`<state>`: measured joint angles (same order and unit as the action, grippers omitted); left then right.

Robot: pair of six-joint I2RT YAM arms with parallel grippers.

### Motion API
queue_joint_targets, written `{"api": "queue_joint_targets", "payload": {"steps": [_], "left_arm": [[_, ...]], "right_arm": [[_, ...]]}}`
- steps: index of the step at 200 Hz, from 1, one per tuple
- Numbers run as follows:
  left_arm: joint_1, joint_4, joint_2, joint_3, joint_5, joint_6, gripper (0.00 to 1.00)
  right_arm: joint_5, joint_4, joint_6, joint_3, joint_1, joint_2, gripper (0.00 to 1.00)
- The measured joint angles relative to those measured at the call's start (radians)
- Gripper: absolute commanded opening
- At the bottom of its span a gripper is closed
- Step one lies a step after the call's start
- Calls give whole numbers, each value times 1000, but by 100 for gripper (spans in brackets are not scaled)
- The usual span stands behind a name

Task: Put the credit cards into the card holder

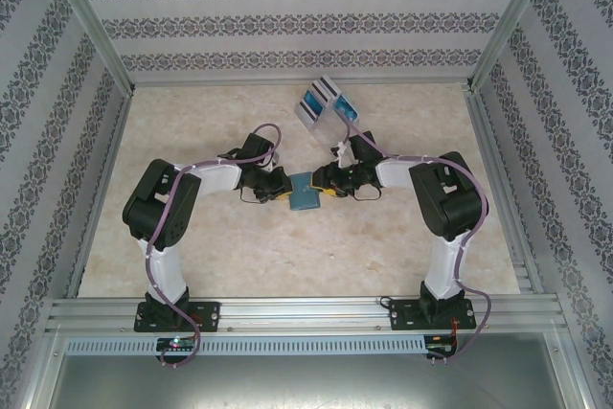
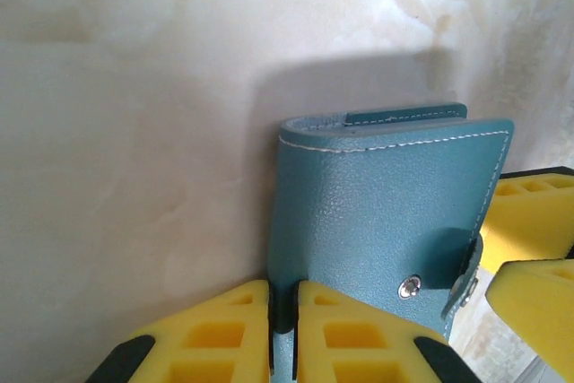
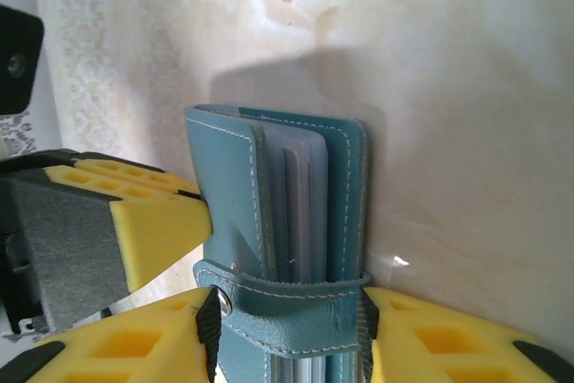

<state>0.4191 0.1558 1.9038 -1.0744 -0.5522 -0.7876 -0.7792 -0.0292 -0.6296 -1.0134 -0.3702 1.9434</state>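
Teal card holder held over table centre, between both arms. Thin edge of its cover pinched flat by left gripper. Its thickness clamped by right gripper, pads set either side at strap. Several credit cards fanned out near table's far edge, well apart from card holder.

A pale marbled tabletop (patterned walls around it) meets an aluminium rail.
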Motion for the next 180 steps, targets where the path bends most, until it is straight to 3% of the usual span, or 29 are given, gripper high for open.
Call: {"api": "queue_joint_targets", "payload": {"steps": [86,180], "left_arm": [[0,3,0,-4,0,-3,13],[6,41,6,-29,16,-3,13]], "right_arm": [[-46,79,56,-54,3,34,46],[71,275,130,-166,-45,58,46]]}}
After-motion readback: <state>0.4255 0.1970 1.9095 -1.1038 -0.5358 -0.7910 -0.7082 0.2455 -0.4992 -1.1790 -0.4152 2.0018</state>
